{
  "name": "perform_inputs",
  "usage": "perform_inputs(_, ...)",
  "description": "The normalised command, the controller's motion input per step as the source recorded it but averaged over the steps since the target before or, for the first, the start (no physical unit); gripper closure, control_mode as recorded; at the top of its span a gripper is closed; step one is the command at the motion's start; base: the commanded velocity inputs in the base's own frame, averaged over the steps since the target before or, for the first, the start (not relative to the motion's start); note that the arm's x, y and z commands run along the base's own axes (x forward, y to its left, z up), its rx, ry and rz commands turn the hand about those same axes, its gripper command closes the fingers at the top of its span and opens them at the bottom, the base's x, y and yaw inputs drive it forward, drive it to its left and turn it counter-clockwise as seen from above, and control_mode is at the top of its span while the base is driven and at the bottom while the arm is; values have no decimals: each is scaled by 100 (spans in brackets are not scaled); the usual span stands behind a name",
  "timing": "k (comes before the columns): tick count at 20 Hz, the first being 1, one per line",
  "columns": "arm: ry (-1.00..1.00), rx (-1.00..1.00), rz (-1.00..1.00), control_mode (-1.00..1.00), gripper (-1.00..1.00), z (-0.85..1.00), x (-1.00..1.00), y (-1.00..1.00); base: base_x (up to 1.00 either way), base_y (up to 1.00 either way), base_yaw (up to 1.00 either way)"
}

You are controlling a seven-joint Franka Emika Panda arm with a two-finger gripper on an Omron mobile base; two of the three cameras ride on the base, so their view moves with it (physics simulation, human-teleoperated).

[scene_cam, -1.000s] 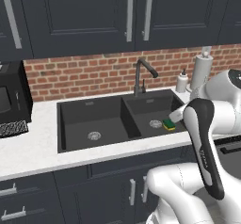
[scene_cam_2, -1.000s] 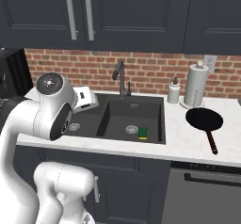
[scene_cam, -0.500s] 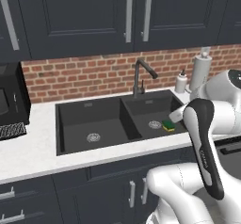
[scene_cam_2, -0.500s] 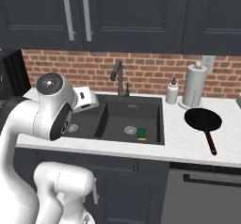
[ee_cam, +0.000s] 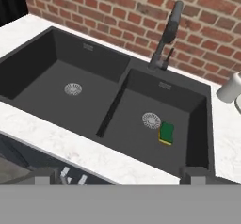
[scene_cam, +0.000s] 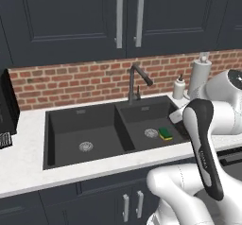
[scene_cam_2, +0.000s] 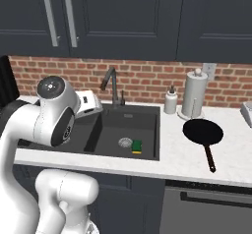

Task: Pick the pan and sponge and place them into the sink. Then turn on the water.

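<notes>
Two basins make up the dark sink, and the green-topped sponge lies flat on the floor of the right one, just beside its round silver drain. The black faucet rises behind the divider between the basins. The pan rests on the white surface well to the right of the sink, near the paper towel roll and a soap bottle, its handle pointing toward the front edge. The gripper hovers above the sink's front edge with its jaws spread wide and nothing between them.
</notes>
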Motion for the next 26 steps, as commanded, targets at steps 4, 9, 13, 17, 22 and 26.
perform_inputs(4,0,0,0,100,-100,0,0,0,24,-70,0)
perform_inputs(9,0,0,0,100,-100,0,0,0,16,-48,-1)
perform_inputs(13,0,0,0,100,-100,0,0,0,24,-1,0)
perform_inputs(17,0,0,0,100,-100,0,0,0,20,4,0)
perform_inputs(22,0,0,0,100,-100,0,0,0,35,0,0)
perform_inputs(26,0,0,0,100,-100,0,0,0,42,0,0)
